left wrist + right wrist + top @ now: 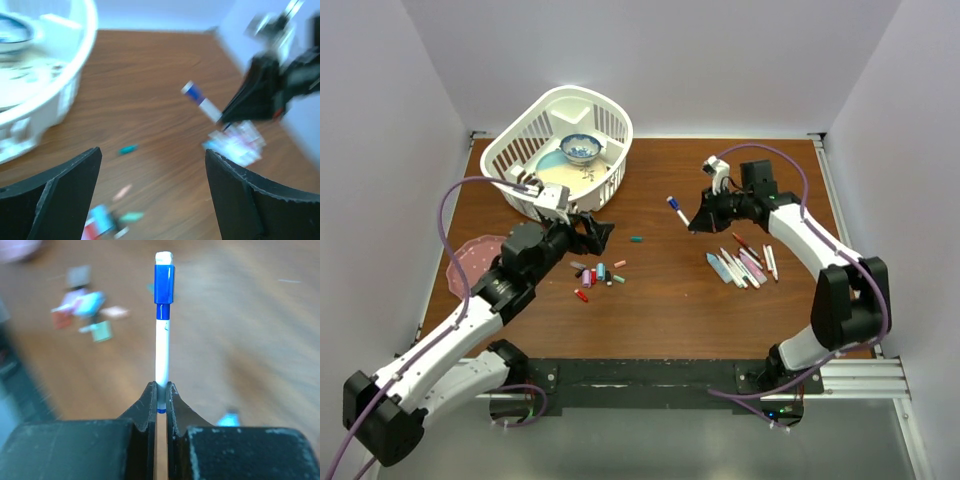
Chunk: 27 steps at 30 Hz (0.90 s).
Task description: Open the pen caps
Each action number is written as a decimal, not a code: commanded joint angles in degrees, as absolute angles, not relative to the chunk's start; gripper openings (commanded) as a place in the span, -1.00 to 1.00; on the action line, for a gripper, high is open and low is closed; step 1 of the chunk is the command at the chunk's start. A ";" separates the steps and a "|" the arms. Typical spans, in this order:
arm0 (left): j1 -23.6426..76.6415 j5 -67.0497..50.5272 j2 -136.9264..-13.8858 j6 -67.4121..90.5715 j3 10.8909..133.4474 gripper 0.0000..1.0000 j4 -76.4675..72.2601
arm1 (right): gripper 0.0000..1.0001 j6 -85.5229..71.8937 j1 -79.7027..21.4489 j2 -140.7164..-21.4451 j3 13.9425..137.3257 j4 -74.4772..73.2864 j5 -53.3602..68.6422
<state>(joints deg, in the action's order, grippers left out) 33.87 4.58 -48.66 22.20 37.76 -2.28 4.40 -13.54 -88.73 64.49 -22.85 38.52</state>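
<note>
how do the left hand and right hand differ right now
The left hand is open, its fingers wide apart with nothing between them; the right hand is shut on the blue-capped pen. The left hand sits next to the white basket, near the loose caps; the right hand is near the pile of pens. Both are black and two-fingered, and they point toward each other.
</note>
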 commanded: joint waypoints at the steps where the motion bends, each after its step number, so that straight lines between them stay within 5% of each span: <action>1: 33.66 -5.88 -57.01 46.82 33.67 0.82 -30.20 | -1.00 11.41 -12.40 -83.68 61.26 -23.64 63.27; 13: 39.81 -1.06 -76.63 55.55 43.33 0.88 -40.78 | -1.00 8.09 -9.75 -79.45 60.12 -20.30 71.98; 27: 42.01 2.46 -83.14 58.45 47.10 0.43 -41.40 | -1.00 8.17 -9.67 -79.72 60.12 -20.48 72.07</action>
<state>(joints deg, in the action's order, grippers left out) 41.36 1.61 -81.89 57.58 44.03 -38.50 7.99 -9.74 -80.84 60.18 -21.80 70.30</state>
